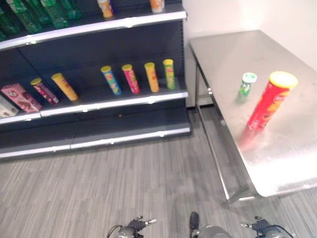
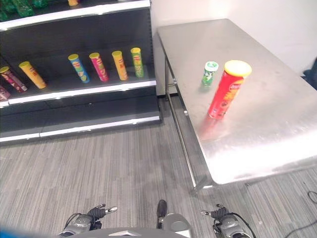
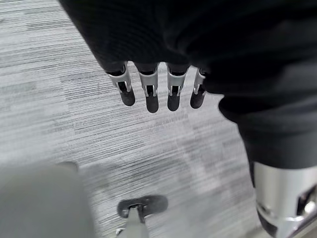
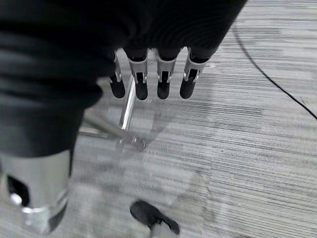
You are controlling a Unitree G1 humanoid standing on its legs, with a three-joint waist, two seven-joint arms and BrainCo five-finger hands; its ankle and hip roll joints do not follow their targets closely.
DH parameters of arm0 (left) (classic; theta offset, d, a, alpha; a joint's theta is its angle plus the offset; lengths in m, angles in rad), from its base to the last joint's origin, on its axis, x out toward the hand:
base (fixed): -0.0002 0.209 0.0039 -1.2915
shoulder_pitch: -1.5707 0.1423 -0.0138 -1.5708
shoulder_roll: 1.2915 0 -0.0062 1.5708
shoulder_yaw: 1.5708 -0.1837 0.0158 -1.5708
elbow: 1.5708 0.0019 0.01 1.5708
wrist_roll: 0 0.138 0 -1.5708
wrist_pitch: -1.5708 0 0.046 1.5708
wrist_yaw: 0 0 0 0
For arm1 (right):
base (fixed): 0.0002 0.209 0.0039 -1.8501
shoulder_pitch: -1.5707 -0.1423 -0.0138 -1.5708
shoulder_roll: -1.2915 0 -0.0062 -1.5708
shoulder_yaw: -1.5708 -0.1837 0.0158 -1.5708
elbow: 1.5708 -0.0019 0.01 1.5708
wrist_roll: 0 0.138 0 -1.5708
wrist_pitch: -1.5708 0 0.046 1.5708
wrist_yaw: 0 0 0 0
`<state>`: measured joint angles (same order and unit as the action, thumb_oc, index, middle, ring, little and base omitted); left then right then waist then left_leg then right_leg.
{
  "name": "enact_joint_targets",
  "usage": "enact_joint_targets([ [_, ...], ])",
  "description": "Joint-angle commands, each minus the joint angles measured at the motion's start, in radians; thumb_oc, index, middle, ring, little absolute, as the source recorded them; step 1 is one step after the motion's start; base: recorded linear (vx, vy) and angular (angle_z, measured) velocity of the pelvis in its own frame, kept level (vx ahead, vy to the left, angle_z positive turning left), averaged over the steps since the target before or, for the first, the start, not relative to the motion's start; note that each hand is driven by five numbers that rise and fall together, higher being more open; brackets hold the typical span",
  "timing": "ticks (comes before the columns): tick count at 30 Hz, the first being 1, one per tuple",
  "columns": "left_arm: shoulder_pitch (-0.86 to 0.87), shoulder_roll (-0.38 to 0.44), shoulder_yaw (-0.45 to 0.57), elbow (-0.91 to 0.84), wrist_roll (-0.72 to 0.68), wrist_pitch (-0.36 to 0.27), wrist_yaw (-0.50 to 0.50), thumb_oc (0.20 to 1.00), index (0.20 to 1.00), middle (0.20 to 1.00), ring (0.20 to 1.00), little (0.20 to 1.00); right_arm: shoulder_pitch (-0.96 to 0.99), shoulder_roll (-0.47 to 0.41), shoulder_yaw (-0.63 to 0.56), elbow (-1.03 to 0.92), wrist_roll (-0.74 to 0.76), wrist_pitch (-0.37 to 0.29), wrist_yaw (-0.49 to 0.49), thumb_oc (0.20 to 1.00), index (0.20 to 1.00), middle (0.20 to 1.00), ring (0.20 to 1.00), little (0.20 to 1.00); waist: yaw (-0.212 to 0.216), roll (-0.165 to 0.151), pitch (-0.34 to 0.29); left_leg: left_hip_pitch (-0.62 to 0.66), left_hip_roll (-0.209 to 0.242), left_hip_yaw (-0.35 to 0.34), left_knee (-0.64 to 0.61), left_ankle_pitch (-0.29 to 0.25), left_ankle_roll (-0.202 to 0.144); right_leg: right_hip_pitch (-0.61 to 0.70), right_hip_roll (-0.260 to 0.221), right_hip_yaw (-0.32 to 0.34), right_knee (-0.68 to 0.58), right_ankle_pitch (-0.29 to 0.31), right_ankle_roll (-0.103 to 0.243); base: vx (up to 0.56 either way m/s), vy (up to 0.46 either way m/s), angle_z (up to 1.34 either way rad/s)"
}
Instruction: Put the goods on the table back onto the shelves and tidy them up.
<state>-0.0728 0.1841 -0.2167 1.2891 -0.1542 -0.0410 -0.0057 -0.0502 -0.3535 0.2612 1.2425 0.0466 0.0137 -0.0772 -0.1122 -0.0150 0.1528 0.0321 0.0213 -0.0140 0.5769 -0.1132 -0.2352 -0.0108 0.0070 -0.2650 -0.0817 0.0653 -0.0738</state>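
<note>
The left hand [image 3: 158, 91] is seen in its wrist view with its fingers [image 3: 150, 94] straight and relaxed in a row, nothing held, above grey striped carpet [image 3: 89, 129]. The right hand [image 4: 153, 79] is seen likewise in its own wrist view, fingers [image 4: 163, 82] extended and empty, over the same carpet, with a metal table leg [image 4: 128, 106] just beyond the fingertips.

On the steel table [image 1: 292, 148] at the robot's right, 2 goods are left standing upright: a tall red crisp tube [image 1: 271, 101] with a yellow lid, and a small green can [image 1: 247, 84] with a pale lid just beside it, toward the shelves. They are near each other but apart, both nearer the table's left edge.

To the left of the table a dark shelf unit [image 1: 99, 131] is placed. On its middle shelf 4 crisp tubes are lined up side by side: blue [image 1: 111, 80], pink [image 1: 131, 78], orange [image 1: 151, 77] and green [image 1: 169, 74]. Further left lie a yellow tube [image 1: 64, 86], a dark red tube [image 1: 44, 90] and a pink box [image 1: 21, 97]. On the upper shelf green bottles [image 1: 34, 12] are cut off by the picture's edge. The lowest shelf is bare.

Print on the labels is too small to be made out.
</note>
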Motion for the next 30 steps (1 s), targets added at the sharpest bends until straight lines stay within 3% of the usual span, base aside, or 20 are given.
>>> enact_joint_targets([
  [1,-0.015,0.041,-0.031,-0.011,-0.002,0.005,0.018,1.000,1.000,1.000,1.000,1.000,0.043,-0.002,-0.009,0.066,0.021,0.015,0.004,1.000,1.000,1.000,1.000,1.000,-0.026,-0.024,0.024,-0.042,-0.053,0.142,0.023,0.161,0.028,0.035,-0.058,0.071,0.013,-0.028,0.105,0.19,-0.091,0.06],
  [3,-0.013,0.039,-0.027,-0.013,-0.009,0.006,0.015,1.000,1.000,1.000,1.000,1.000,0.049,0.001,-0.017,0.081,0.030,0.019,0.003,1.000,1.000,1.000,1.000,1.000,-0.021,-0.025,0.032,-0.082,-0.004,0.199,0.003,0.146,0.069,0.062,-0.061,0.084,0.002,-0.042,0.098,0.16,-0.045,-0.02],
  [4,-0.013,0.039,-0.027,-0.013,-0.009,0.006,0.015,1.000,1.000,1.000,1.000,1.000,0.049,0.001,-0.017,0.082,0.030,0.019,0.003,1.000,1.000,1.000,1.000,1.000,-0.018,-0.022,0.034,-0.081,0.000,0.201,0.007,0.142,0.069,0.064,-0.058,0.087,0.002,-0.042,0.098,0.15,-0.001,-0.16],
  [7,-0.010,0.041,-0.025,-0.004,-0.008,0.002,0.017,1.000,1.000,1.000,1.000,1.000,0.050,-0.002,-0.023,0.112,0.035,0.023,0.003,1.000,1.000,1.000,1.000,1.000,-0.010,-0.016,0.040,-0.091,0.028,0.200,-0.235,0.065,0.137,0.080,-0.067,0.124,-0.004,-0.058,0.117,0.21,0.094,-0.42],
  [8,-0.005,0.043,-0.025,0.006,-0.011,-0.004,0.019,1.000,1.000,1.000,1.000,1.000,0.059,-0.009,-0.029,0.124,0.031,0.022,0.006,1.000,1.000,1.000,1.000,1.000,0.000,0.001,0.040,-0.093,0.053,0.131,-0.433,0.119,0.137,0.095,-0.058,0.151,-0.006,-0.076,0.129,0.28,0.161,-0.67],
  [11,-0.004,0.048,-0.022,0.011,-0.033,-0.014,0.023,1.000,1.000,1.000,1.000,1.000,0.058,-0.023,-0.045,0.121,0.045,0.015,0.003,1.000,1.000,1.000,1.000,1.000,0.015,0.017,0.040,-0.129,0.094,0.029,-0.603,0.237,0.114,0.116,-0.040,0.207,-0.006,-0.098,0.136,0.26,0.103,-0.54],
  [13,-0.003,0.052,-0.023,0.018,-0.033,-0.013,0.024,1.000,1.000,1.000,1.000,1.000,0.059,-0.030,-0.061,0.123,0.049,0.012,-0.002,1.000,1.000,1.000,1.000,1.000,0.013,0.028,0.033,-0.130,0.111,0.004,-0.660,0.256,0.100,0.132,-0.031,0.246,-0.006,-0.113,0.145,0.26,0.086,-0.98],
  [16,0.005,0.052,-0.018,0.022,-0.031,-0.014,0.027,1.000,1.000,1.000,1.000,1.000,0.058,-0.043,-0.109,0.127,0.082,0.007,-0.019,1.000,1.000,1.000,1.000,1.000,0.002,0.052,0.015,-0.103,0.114,0.023,-0.664,0.244,0.088,0.137,-0.037,0.290,-0.006,-0.120,0.157,0.25,0.222,-0.99],
  [17,0.008,0.055,-0.014,0.018,-0.037,-0.022,0.030,1.000,1.000,1.000,1.000,1.000,0.056,-0.046,-0.143,0.122,0.110,0.002,-0.025,1.000,1.000,1.000,1.000,1.000,-0.003,0.054,0.006,-0.083,0.103,0.060,-0.664,0.229,0.093,0.137,-0.056,0.312,-0.006,-0.117,0.166,0.27,0.345,-0.94],
  [24,-0.012,0.091,-0.009,-0.013,-0.050,-0.036,0.034,1.000,1.000,1.000,1.000,1.000,0.059,-0.084,-0.247,0.121,0.192,-0.004,-0.039,1.000,1.000,1.000,1.000,1.000,-0.029,0.036,-0.002,-0.021,0.055,0.195,-0.662,0.159,0.151,0.086,-0.128,0.389,0.063,-0.101,0.219,0.14,0.257,-0.71],
  [28,-0.043,0.111,-0.012,-0.020,-0.045,-0.040,0.033,1.000,1.000,1.000,1.000,1.000,0.081,-0.156,-0.332,0.118,0.224,-0.011,-0.050,1.000,1.000,1.000,1.000,1.000,-0.053,0.026,-0.001,-0.010,0.030,0.230,-0.664,0.133,0.174,0.044,-0.145,0.413,0.127,-0.095,0.248,0.09,0.208,-0.32],
  [30,-0.063,0.121,-0.018,-0.016,-0.030,-0.039,0.031,1.000,1.000,1.000,1.000,1.000,0.121,-0.236,-0.431,0.130,0.249,-0.010,-0.062,1.000,1.000,1.000,1.000,1.000,-0.075,0.020,0.001,-0.001,0.018,0.247,-0.664,0.116,0.185,0.014,-0.152,0.416,0.182,-0.085,0.267,0.09,0.243,-0.22],
])
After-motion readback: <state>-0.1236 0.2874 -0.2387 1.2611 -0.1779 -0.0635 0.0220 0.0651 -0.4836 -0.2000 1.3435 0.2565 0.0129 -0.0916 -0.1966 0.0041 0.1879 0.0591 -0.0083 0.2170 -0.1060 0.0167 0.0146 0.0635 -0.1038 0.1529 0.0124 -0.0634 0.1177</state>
